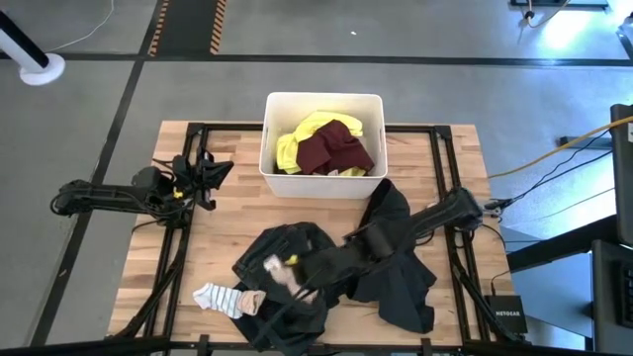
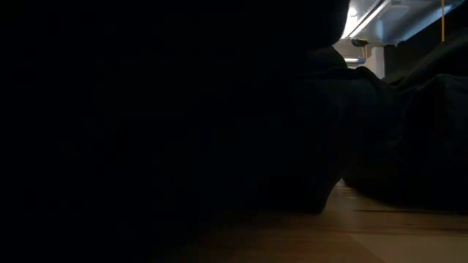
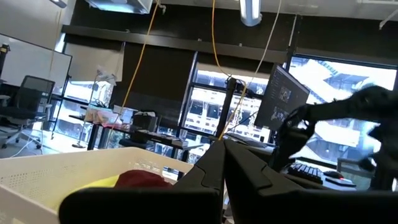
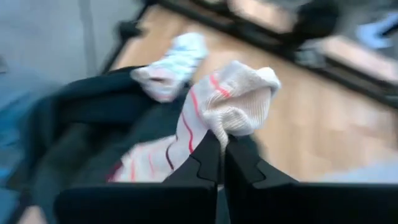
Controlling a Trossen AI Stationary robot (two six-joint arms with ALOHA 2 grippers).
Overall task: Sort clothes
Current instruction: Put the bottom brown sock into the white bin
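- Done: yellow garment (image 1: 297,138) and maroon garment (image 1: 331,148) lie in the white bin (image 1: 272,109).
- Right pincer (image 4: 221,146), clenched on a red-striped sock (image 4: 236,102), hangs over the black clothes (image 1: 396,277) on the table (image 1: 227,213).
- Left: another striped sock (image 1: 220,297); left pincer (image 3: 224,155) waits clenched beside the bin.

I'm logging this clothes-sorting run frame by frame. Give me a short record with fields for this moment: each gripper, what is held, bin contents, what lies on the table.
right gripper: over the dark pile at the table's front, shut on the red-striped sock
left gripper: waiting at the table's left side, beside the bin, shut and holding nothing
white bin: holds a yellow garment and a maroon garment
on table: dark garments, a striped sock
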